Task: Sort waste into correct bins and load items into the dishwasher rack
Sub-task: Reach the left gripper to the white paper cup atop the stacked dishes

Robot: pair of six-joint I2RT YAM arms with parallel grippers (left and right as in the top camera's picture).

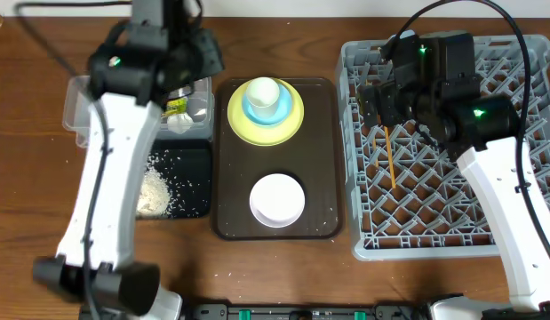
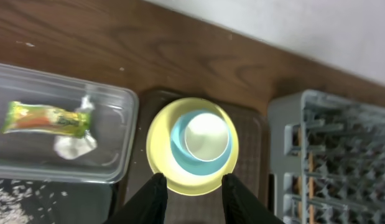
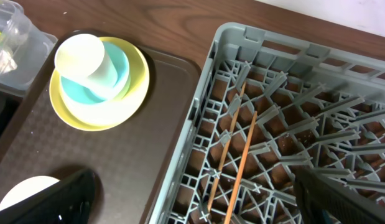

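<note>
Cup (image 2: 208, 137) loading appears next: left gripper (image 2: 193, 185), part-open and empty, must descend; right gripper (image 3: 198, 196) hangs wide, empty.

Brown tray (image 1: 228, 191) at centre. On its upper half: yellow plate (image 1: 237, 123), blue bowl (image 1: 252, 112) on plate, white cup (image 1: 263, 91) in bowl. On its lower half: white bowl (image 1: 276, 199), apart from plate. Grey rack (image 1: 363, 227) fills right side; chopsticks (image 1: 390, 160) lie inside, left part. Clear tub (image 1: 75, 111) upper left; wrapper (image 1: 177, 107) and tissue (image 1: 187, 120) partly visible inside. Black tray (image 1: 193, 160) just below tub, rice (image 1: 155, 191) heaped at its lower left. Left arm (image 1: 106, 178) crosses tub and black tray; right arm (image 1: 497, 178) over rack.
</note>
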